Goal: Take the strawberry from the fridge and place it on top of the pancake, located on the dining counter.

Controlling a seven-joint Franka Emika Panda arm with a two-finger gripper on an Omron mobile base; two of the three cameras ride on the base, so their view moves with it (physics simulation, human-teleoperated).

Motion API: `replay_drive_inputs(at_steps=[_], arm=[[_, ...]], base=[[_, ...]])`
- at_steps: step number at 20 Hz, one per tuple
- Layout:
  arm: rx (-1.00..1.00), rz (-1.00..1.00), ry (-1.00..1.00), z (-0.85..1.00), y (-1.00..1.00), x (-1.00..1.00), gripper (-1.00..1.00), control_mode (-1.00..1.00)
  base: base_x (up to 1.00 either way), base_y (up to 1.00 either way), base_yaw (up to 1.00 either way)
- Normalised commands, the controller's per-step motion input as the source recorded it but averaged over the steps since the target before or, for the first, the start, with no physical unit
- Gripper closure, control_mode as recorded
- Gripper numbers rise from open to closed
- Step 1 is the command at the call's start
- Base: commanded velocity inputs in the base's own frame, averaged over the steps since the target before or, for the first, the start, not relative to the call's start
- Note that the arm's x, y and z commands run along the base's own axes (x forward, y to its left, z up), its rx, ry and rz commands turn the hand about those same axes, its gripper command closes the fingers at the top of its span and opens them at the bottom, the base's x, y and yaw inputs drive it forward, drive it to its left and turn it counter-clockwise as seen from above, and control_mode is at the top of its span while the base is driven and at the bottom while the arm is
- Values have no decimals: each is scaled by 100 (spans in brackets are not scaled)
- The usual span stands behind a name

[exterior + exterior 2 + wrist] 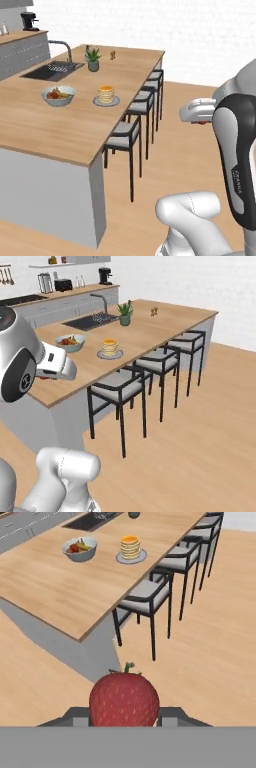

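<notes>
Dining counter [60, 130]: big island w/ smooth light wooden top, straight edges, plain grey-white base. Going L to R in the left base view: black coffee machine [30, 21] on the grey wall counter at far left; dark rectangular sink [52, 70] w/ curved steel tap [62, 47] set in the top's far left part; round grey bowl of mixed fruit [58, 95] mid-top; small green plant in a grey-green pot [93, 59] behind it twd the far edge; pancake [105, 94], short stack of golden-tan round discs on a flat round grey plate [106, 102], near the top's right long edge, just R of the bowl, apart from it. Tiny brown item [113, 55] near middle of far end, too small to tell. Along the right edge, a row of black thin-framed stools w/ grey padded seats [131, 135], standing on warm wood-plank floor [180, 150].

Strawberry [124, 699]: plump, roundish, deep red, skin dotted w/ pale seeds, small green stalk on top. In the hand view it sits between the two dark finger tips of the gripper [124, 716], jaws narrowed onto its sides, i.e. held. It's off the counter, over the floor, well short of the near corner; pancake well apart, far ahead.

Arm: white glossy shells, dark joints; forearm upright at R of the left base view, hand [199, 110] level, pointing twd the stools.
</notes>
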Motion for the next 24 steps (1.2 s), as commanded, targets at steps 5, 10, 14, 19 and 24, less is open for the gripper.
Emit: replay_drive_inputs(at_steps=[5,10,14,19,24], arm=[[0,0,0,0,0,0,100,100],[0,0,0,0,0,0,100,100],[0,0,0,0,0,0,100,100],[0,0,0,0,0,0,100,100],[0,0,0,0,0,0,100,100]], base=[[64,-75,30],[84,-64,35],[81,-65,38],[70,-52,42],[65,-36,48]])
